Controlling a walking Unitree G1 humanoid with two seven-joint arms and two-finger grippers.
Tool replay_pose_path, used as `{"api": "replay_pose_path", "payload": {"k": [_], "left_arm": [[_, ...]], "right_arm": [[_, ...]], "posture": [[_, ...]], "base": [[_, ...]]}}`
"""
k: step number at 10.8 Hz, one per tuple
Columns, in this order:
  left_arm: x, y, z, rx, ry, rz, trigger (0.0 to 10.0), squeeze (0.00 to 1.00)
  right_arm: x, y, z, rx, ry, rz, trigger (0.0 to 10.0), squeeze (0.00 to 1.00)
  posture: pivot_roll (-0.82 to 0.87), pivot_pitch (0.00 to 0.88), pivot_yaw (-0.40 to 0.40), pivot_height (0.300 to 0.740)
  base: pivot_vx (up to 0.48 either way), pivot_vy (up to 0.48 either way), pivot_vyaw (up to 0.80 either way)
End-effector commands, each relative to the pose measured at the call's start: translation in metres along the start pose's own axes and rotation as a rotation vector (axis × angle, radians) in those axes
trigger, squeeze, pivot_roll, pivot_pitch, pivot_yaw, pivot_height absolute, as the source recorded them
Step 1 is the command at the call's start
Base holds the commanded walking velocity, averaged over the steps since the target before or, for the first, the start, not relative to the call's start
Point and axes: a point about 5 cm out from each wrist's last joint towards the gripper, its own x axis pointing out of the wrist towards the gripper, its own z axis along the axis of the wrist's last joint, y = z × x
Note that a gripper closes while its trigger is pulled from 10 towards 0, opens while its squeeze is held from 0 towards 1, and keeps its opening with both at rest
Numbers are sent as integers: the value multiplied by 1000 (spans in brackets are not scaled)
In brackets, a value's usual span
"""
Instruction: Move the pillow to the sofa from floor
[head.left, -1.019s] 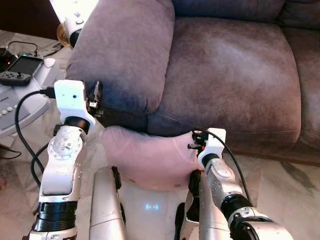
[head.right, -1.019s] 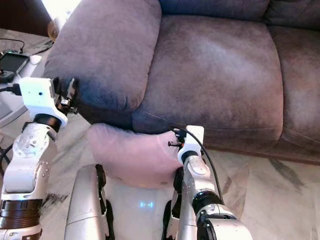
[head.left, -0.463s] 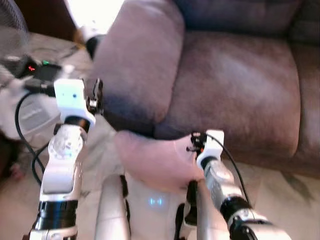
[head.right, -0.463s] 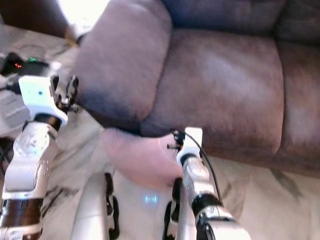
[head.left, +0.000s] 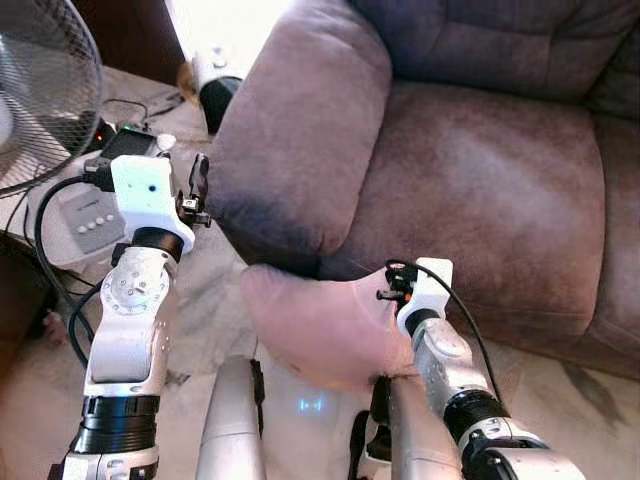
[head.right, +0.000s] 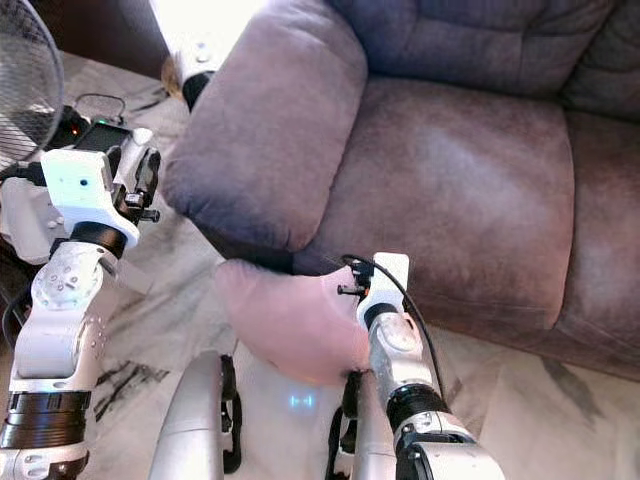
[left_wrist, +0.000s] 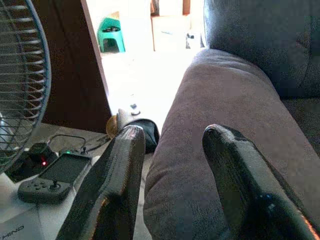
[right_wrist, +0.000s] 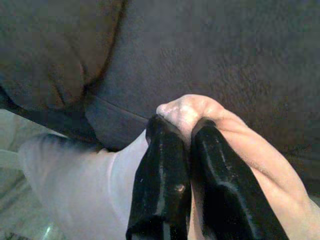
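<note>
Up close, the right wrist view shows the right tool (right_wrist: 182, 125) pinching a bunched fold of the pink pillow (head.left: 320, 325), fingers pressed together on the fabric. From the head views the pillow hangs off the floor, against the front of the grey sofa (head.left: 480, 170) below its armrest. The left tool (left_wrist: 170, 165) is raised beside the armrest, fingers spread and holding nothing; its wrist view also takes in a fan (left_wrist: 22, 85) and a handheld game console (left_wrist: 55, 175).

Marble floor (head.left: 560, 390), fan (head.left: 40, 90) by bright doorway (left_wrist: 150, 30).
</note>
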Motion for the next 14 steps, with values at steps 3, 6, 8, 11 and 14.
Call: {"api": "replay_pose_path", "payload": {"k": [3,6,8,11,14], "left_arm": [[4,0,0,2,-10,-9,10000,0],[6,-2,0,1,-15,-17,10000,0],[7,-3,0,-1,-13,-27,10000,0],[6,-6,-7,-48,18,-30,10000,0],[2,-10,-12,-126,46,-11,10000,0]], "right_arm": [[6,10,78,-62,-349,48,10000,0],[4,11,83,-67,-369,55,10000,0],[2,17,89,-87,-395,85,10000,0],[0,20,91,-95,-387,97,10000,0],[-5,20,115,-92,-450,106,10000,0]], "posture": [[170,82,-69,699],[164,78,-63,740],[162,75,-53,740],[156,72,-45,740],[150,67,-39,740]], "base": [[0,0,0],[0,0,0],[0,0,0],[0,0,0],[0,0,0]]}}
